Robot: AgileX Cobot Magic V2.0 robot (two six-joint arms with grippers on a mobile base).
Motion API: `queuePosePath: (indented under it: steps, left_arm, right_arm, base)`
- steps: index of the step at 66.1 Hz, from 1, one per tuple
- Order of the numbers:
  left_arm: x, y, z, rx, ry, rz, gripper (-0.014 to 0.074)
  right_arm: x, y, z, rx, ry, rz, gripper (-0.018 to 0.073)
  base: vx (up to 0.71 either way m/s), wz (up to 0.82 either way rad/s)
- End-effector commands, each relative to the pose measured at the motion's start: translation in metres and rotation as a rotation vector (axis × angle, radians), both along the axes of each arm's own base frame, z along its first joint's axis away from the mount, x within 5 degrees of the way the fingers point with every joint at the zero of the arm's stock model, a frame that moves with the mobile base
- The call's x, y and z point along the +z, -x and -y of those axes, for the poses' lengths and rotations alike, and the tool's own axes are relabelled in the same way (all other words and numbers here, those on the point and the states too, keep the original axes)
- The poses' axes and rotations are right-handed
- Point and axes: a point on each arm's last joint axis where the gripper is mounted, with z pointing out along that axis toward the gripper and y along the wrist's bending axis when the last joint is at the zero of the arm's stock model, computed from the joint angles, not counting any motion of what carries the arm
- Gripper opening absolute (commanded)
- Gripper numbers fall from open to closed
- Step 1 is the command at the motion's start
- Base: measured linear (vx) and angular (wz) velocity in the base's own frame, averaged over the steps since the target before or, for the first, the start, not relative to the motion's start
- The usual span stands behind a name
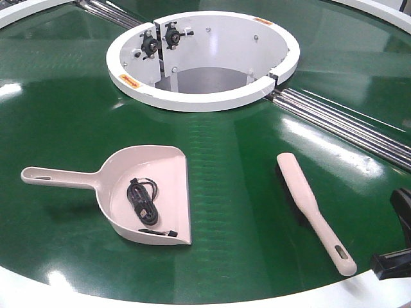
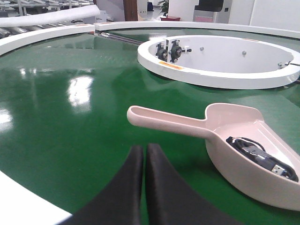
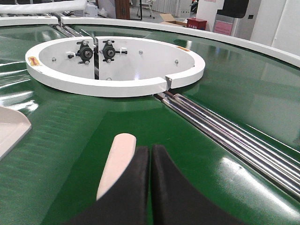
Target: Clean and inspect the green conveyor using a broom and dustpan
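Two tools lie flat on the green conveyor [image 1: 212, 212] in the front view: the dustpan [image 1: 144, 199] to the left, lip facing right, and the broom [image 1: 311, 208] well apart to the right, handle toward the near white rim. A coiled black cable [image 1: 142, 200] sits inside the pan, with a small dark piece [image 1: 172, 233] near its lip. Only a dark part of the right arm [image 1: 398, 237] shows at the right edge; neither gripper holds anything here. If the pan is lifted tilted toward its lip, the cable would likely slide back onto the belt.

From the left wrist, the left gripper [image 2: 143, 154] has its fingers pressed together and hangs just short of the dustpan handle [image 2: 164, 121]. Pressed together like that, it would likely push the handle and spin the pan on the glossy belt instead of grasping it.

From the right wrist, the right gripper [image 3: 151, 157] is likewise pressed together, raised well off to the right of the broom's beige back [image 3: 117, 161]. Descending onto it unopened would press the brush down or skid it toward the metal rollers [image 3: 225, 136].
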Motion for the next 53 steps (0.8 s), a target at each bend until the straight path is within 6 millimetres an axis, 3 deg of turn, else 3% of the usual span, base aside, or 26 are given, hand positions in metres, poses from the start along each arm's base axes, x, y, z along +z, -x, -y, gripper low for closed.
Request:
queuePosePath:
  steps: [1, 17, 31, 53]
  left_arm:
    - [0.0016, 0.0039, -0.0017, 0.019, 0.015, 0.133, -0.0006]
    - [-0.0017, 0.0073, -0.0016, 0.025, -0.002, 0.106, -0.0006]
    - [-0.0001, 0.0073, -0.0026, 0.028, -0.144, 0.119, -0.0006]
    - [0.0000, 0.0073, -0.0026, 0.028, -0.144, 0.119, -0.0006]
  right_arm:
    - [0.0166, -0.0024, 0.0006, -0.009, -0.005, 0.107, -0.0003]
    - [0.0167, -0.0024, 0.0006, -0.009, -0.005, 0.108, -0.0003]
    - [0.0167, -0.0024, 0.0006, -0.009, -0.005, 0.108, -0.0003]
    - [0.0167, -0.0024, 0.0006, -0.009, -0.005, 0.108, -0.0003]
  base:
    - [0.00, 0.00]
    - [0.00, 0.00]
    - [0.00, 0.00]
    - [0.00, 0.00]
